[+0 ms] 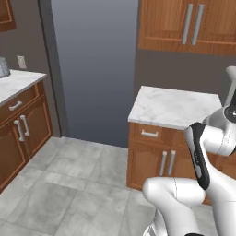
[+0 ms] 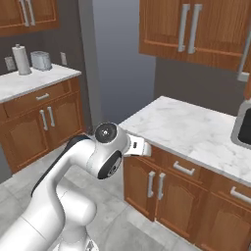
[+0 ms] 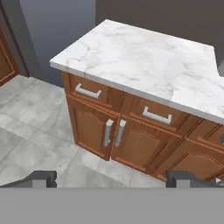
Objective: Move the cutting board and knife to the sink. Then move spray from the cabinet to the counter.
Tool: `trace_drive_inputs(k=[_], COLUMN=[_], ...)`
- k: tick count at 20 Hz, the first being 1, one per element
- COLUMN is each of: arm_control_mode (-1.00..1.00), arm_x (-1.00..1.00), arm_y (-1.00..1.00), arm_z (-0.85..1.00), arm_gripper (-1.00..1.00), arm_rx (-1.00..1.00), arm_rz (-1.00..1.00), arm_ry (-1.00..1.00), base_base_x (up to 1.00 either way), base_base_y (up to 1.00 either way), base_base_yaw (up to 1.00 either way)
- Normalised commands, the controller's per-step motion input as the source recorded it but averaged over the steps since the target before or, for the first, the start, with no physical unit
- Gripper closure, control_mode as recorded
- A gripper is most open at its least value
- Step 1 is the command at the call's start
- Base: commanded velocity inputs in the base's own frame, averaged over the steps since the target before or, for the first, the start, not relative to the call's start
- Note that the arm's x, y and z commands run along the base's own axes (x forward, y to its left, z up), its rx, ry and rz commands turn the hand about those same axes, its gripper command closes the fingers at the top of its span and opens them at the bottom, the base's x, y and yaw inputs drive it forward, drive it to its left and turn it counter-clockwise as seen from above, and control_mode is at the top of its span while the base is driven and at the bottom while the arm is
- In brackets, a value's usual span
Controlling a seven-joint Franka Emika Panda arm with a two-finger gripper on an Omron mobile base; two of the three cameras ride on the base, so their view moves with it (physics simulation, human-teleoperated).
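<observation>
The gripper [image 3: 111,179] is spread wide and holds nothing: in the hand view its two dark fingertips [image 3: 41,178] stand far apart at the bottom corners, with bare grey floor tiles [image 3: 39,131] between them. The hand view looks down at the corner of the counter [image 3: 144,61], a white marble top with grey veins, over brown drawers with grey bar handles [image 3: 87,92] and a pair of lower doors [image 3: 113,133] below them. The same counter appears in the left base view [image 1: 175,106] and in the right base view [image 2: 191,130]. At the far right of the right base view, the edge of a grey microwave with a dark door stands on the marble. The cabinet [image 2: 188,29], reddish-brown with two long vertical grey handles, hangs on the wall above the counter with its doors closed. A second counter run [image 2: 29,81] along the left wall carries a paper towel roll [image 2: 21,59] and a toaster [image 2: 41,60], standing close beside each other.
</observation>
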Motion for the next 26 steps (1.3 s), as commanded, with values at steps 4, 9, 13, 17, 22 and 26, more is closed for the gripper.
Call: trace_drive_inputs(k=[4,9,13,17,22,26], arm_control_mode=[1.00,1.00,1.00,1.00,1.00,1.00], arm_x=[0.00,0.00,0.00,0.00,0.00,0.00], arm_y=[0.00,0.00,0.00,0.00,0.00,0.00], arm_z=[0.00,0.00,0.00,0.00,0.00,0.00], arm_gripper=[-1.00,-1.00,-1.00,-1.00,-1.00,-1.00], arm_rx=[0.00,0.00,0.00,0.00,0.00,0.00], arm_rz=[0.00,0.00,0.00,0.00,0.00,0.00], arm_ry=[0.00,0.00,0.00,0.00,0.00,0.00], base_base_x=[0.00,-0.31,-0.68,-0.64,-0.16,0.41], base_base_y=[-0.63,-0.41,-0.49,-0.65,-0.59,-0.28], base_base_yaw=[-0.27,-0.06,0.00,-0.07,-0.13,-0.04])
